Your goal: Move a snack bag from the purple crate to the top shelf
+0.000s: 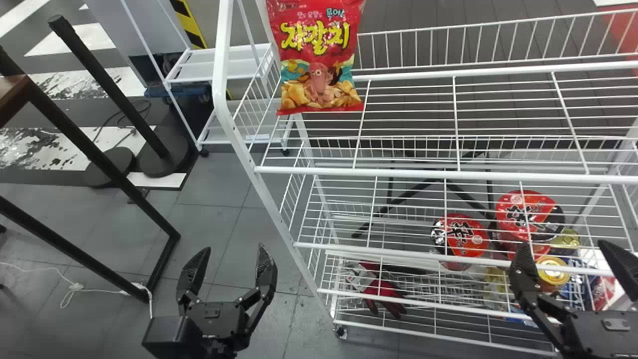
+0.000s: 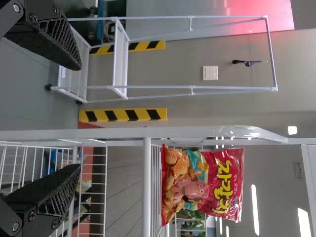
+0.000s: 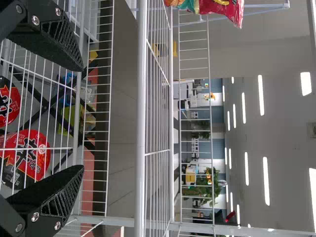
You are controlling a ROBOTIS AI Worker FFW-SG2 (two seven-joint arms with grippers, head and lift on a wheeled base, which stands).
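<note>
The red snack bag (image 1: 319,60) stands upright on the top wire shelf (image 1: 413,124), at its left end. It shows lying sideways as the snack bag (image 2: 202,185) in the left wrist view, and a corner of the snack bag (image 3: 217,7) is in the right wrist view. My left gripper (image 1: 228,257) is low in front of the rack's left side, apart from the bag; the left gripper (image 2: 79,117) is open and holds nothing. At the lower right, my right gripper (image 1: 563,249) stands open before the rack, as does the right gripper (image 3: 83,118), also without anything between its fingers.
Red-lidded cup noodles (image 1: 463,237) and cans (image 1: 552,271) sit on lower levels of the rack. Red gloves (image 1: 381,291) lie low at its left. A white post (image 1: 249,154) forms the rack's left edge; a black metal frame (image 1: 104,169) and a small white cart (image 1: 219,62) stand farther left.
</note>
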